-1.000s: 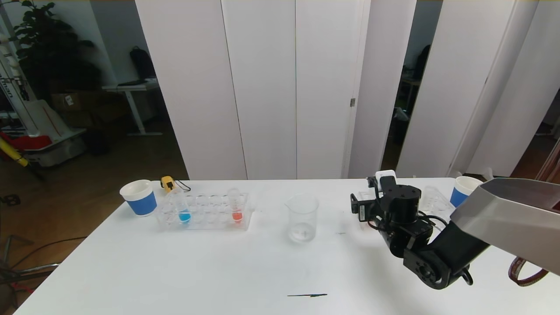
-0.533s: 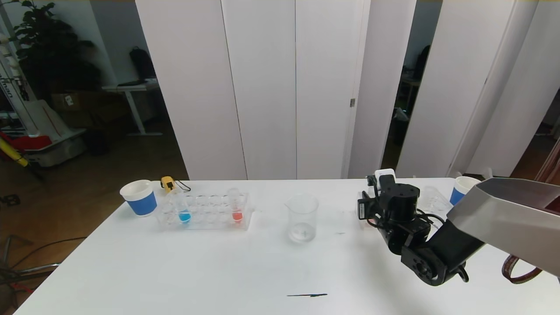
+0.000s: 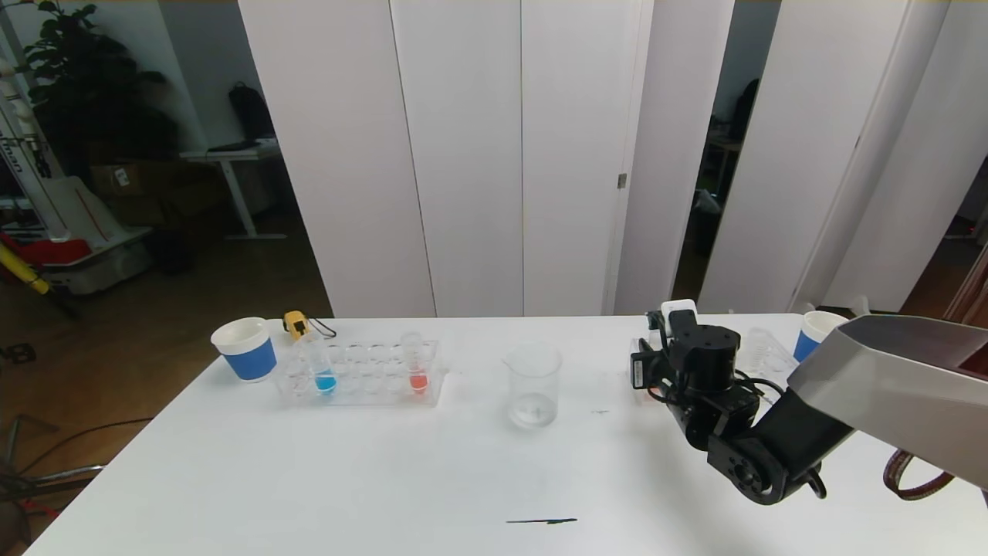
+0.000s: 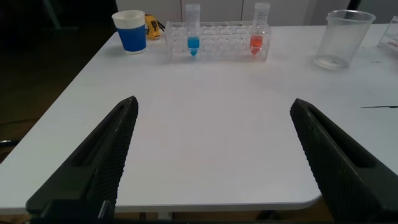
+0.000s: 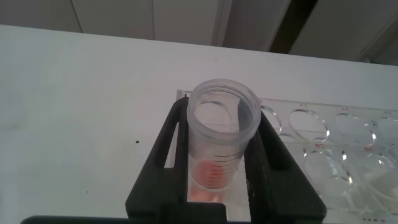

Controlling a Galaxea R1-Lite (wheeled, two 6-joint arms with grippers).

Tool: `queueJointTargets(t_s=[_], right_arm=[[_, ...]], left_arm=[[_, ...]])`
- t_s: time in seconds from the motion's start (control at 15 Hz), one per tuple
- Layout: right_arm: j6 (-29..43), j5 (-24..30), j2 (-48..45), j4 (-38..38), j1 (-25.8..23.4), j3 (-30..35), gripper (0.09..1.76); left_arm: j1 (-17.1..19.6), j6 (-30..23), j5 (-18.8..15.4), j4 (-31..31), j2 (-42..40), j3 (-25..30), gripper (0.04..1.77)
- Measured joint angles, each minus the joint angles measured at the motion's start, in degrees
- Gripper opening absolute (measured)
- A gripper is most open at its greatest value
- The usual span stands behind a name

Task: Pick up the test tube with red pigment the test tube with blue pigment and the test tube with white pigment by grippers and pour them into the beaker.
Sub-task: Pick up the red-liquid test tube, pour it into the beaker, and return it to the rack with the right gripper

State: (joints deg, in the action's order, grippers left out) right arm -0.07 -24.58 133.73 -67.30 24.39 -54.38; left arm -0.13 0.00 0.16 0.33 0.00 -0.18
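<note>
The right gripper [image 5: 214,180] clasps a red-pigment tube [image 5: 221,134] above the right-hand rack [image 5: 329,134], so carrying it to the beaker [image 3: 532,384] and tipping seems next, while the left gripper [image 4: 211,155] waits open.

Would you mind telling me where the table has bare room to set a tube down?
The wide front strip is bare, from the rack and beaker forward to the table edge. The far right corner is crowded.

2 cups [image 3: 245,349], 2 racks [image 3: 363,374], 1 beaker [image 3: 532,384], maybe 3 tubes [image 3: 417,363].
</note>
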Motion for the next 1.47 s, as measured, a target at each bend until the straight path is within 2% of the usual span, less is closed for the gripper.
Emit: queueJointTargets(t_s=[0.47,0.8,1.27,1.47], right_arm=[[0.0,0.29,-1.4,-0.02,-0.22,0.04,0.59],[-0.23,2.65,-3.88,0.52,-0.41,-0.05,0.59],[-0.22,3.13,-9.78,7.24,-0.76,-2.56,0.59],[-0.2,3.11,-11.65,11.19,-1.0,-5.75,0.59]], left_arm=[[0.0,0.0,0.0,0.02,0.0,0.0,1.75],[0.0,0.0,0.0,0.02,0.0,0.0,1.75],[0.0,0.0,0.0,0.02,0.0,0.0,1.75],[0.0,0.0,0.0,0.0,0.0,0.0,1.75]])
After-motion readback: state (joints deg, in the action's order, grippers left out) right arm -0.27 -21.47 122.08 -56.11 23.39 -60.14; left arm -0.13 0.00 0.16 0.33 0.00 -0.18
